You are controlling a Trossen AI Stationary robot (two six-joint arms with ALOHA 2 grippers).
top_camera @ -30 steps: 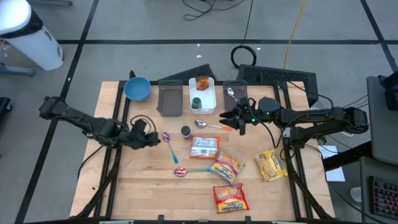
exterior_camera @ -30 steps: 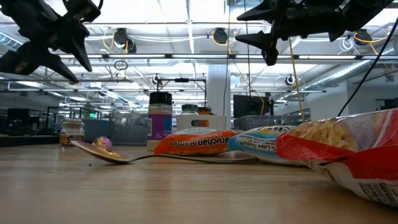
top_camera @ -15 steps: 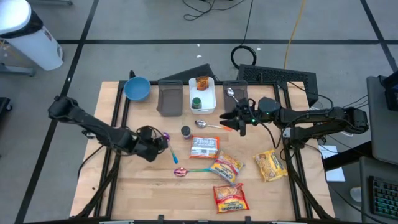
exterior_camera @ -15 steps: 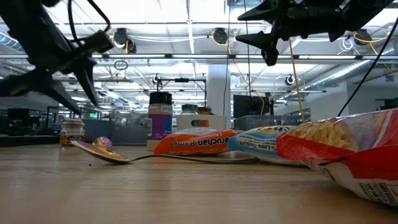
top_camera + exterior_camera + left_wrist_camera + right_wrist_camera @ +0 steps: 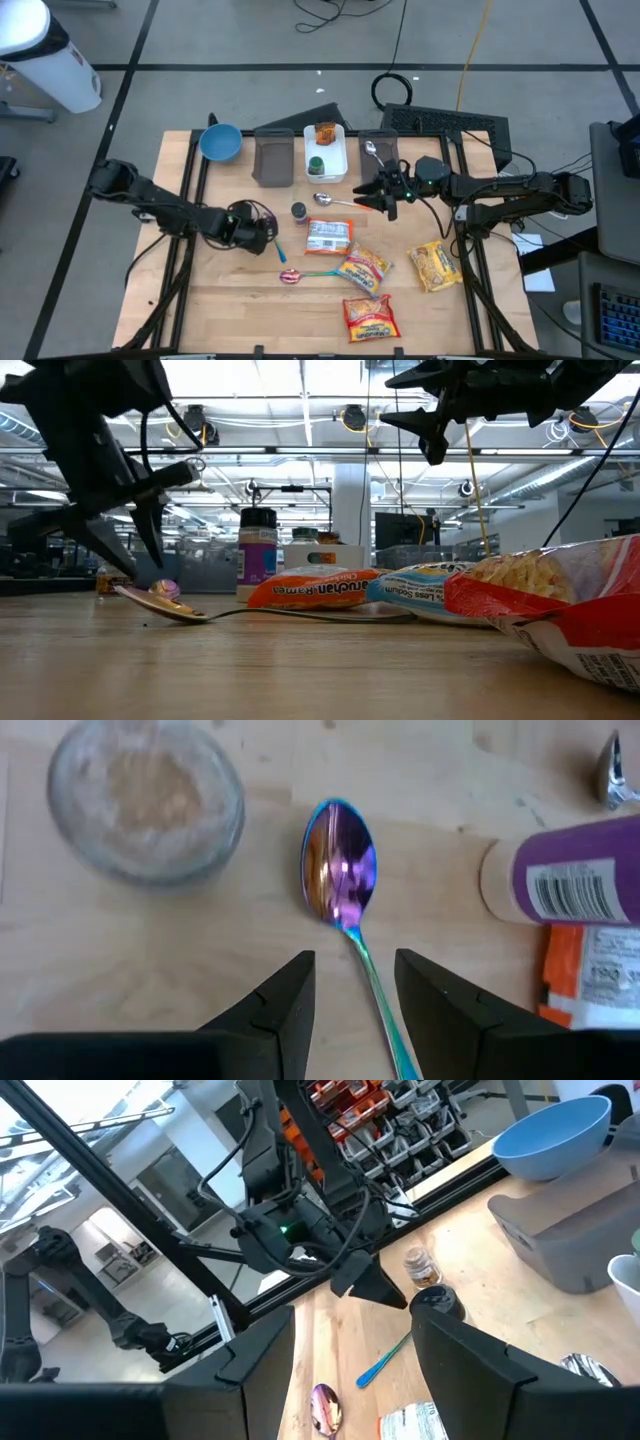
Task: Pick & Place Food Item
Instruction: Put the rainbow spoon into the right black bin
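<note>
We take the purple bottle (image 5: 298,211) as our landmark. From above, the left gripper (image 5: 262,234) hangs just beside the bottle, over the iridescent spoon (image 5: 272,228), but its fingers are too small to read there. The left wrist view settles it: 2 fingers (image 5: 287,1003) stand apart, empty, straddling the spoon's handle below the bowl (image 5: 340,863), with a glass jar (image 5: 147,802) beyond. The right gripper (image 5: 381,195) hovers on the bottle's far side, over a metal spoon (image 5: 334,200); its wrist view shows open, empty fingers (image 5: 258,1350). Only the low view lets us read "Ramen" on the orange packet (image 5: 312,587) and "Less Sodium" on the blue packet (image 5: 420,591). Both packets lie on the table (image 5: 215,300) near the bottle.
</note>
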